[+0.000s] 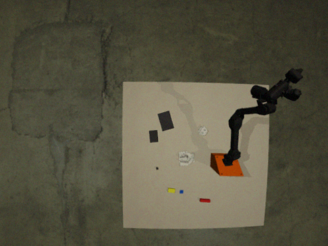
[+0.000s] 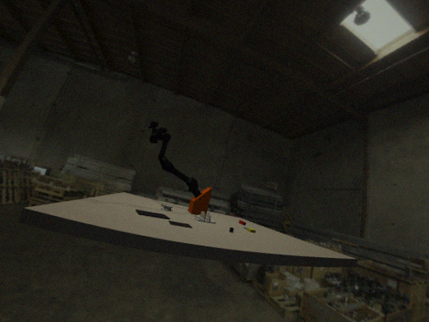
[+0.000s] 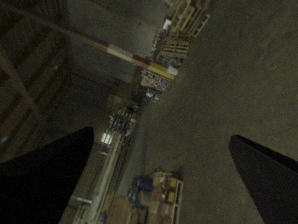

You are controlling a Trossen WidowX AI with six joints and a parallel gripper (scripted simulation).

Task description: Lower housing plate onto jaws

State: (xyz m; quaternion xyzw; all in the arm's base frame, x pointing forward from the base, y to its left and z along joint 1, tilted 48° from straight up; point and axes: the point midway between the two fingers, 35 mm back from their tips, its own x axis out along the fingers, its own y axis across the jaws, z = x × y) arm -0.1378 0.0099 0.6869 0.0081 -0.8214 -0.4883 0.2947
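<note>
Gripper (image 1: pixel 294 83) (image 2: pixel 154 131) (image 3: pixel 162 137) w/ jaws wide open, nothing betw. them; in the top view they're up & right, past the table (image 1: pixel 144 211) (image 2: pixel 103 209) edge; ext. view has them high above the tabletop. Arm (image 1: pixel 234 132) (image 2: pixel 177 172) runs down from the jaws to an orange stand (image 1: pixel 238 170) (image 2: pixel 203 203), well below them.

All loose items lie on the table, lower than the jaws & well apart from them; directions as in the top view. Small holed white piece (image 1: pixel 202 129) (image 2: pixel 167 206), prob. the housing plate, is down-left of the jaws; farther down-left is the larger white assembly (image 1: pixel 191 158) (image 2: pixel 207 221), just left of the stand; the two are apart, so plate not on; jaw stubs too small to make out. Two dark mats (image 1: pixel 165 120) (image 1: pixel 153 136) (image 2: pixel 152 213) (image 2: pixel 180 224) lie far left of the jaws, a bit lower; black bit (image 1: pixel 157 168) (image 2: pixel 231 229) far down-left; yellow block (image 1: pixel 171 190) (image 2: pixel 251 230) & blue cube (image 1: pixel 181 192) near each other, farther down; red bar (image 1: pixel 204 200) (image 2: pixel 242 222) right of those, lowest of all.

Wrist view: betw. the jaws, only bkgd, i.e. floor (image 3: pixel 220 95) & pallets w/ goods (image 3: pixel 167 197), blurry.
</note>
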